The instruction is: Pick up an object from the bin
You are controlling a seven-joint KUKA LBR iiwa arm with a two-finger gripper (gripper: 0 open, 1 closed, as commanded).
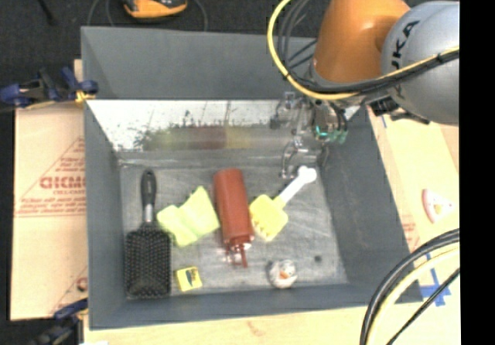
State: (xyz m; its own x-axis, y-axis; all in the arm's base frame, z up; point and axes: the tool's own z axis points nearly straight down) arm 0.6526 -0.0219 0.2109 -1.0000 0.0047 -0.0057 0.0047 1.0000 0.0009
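Note:
My gripper (296, 156) hangs at the back right of the bin, just above the far end of a white handle. That handle belongs to a small yellow scrub brush (270, 214), which lies slanted with its yellow head toward the bin's middle. Left of the brush head, a red cylindrical bottle (230, 208) lies lengthwise with its cap toward the front. The gripper holds nothing that I can see.
A yellow-green folded sponge (188, 217) lies left of the bottle. A black hairbrush (147, 251) lies along the left wall. A small yellow block (188, 279) and a small clear round thing (282, 274) sit near the front wall. The arm's orange cover and cables hang over the back right corner.

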